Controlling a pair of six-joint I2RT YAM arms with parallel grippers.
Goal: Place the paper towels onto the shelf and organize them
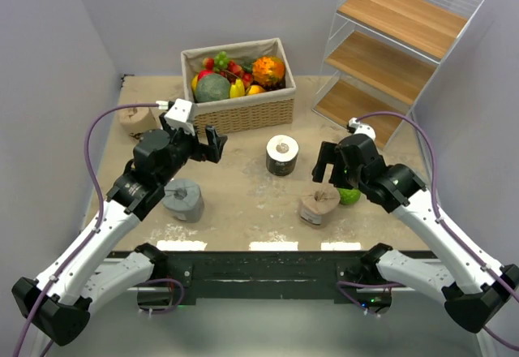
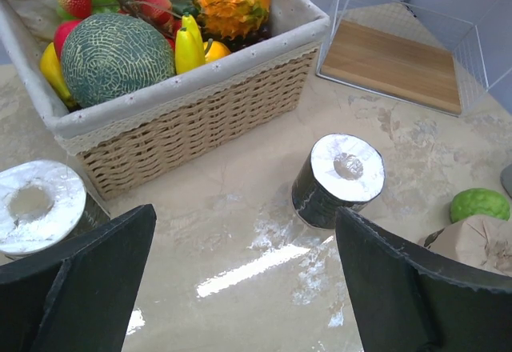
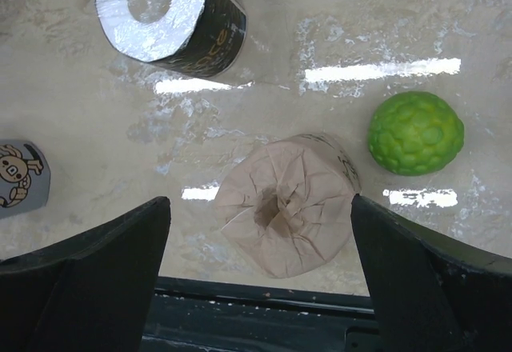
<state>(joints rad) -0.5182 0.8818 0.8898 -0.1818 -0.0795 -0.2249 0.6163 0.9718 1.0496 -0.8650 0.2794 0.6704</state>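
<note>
The white wire shelf (image 1: 397,49) with three wooden boards stands at the back right, its boards bare. A black roll (image 1: 282,155) stands mid-table. A kraft roll (image 1: 319,206) sits near the front edge, a grey roll (image 1: 183,200) at front left, and another kraft roll (image 1: 138,119) at far left. My right gripper (image 3: 260,288) is open and empty, hovering above the kraft roll (image 3: 284,204), which shows between its fingers. My left gripper (image 2: 244,288) is open and empty, facing the black roll (image 2: 338,180). A second white-ended roll (image 2: 40,206) sits at its left.
A wicker fruit basket (image 1: 243,113) stands at the back centre. A green lime (image 1: 349,196) lies just right of the kraft roll. In the right wrist view the grey roll (image 3: 20,178) shows at the left edge. The table's front edge is close in front of the kraft roll.
</note>
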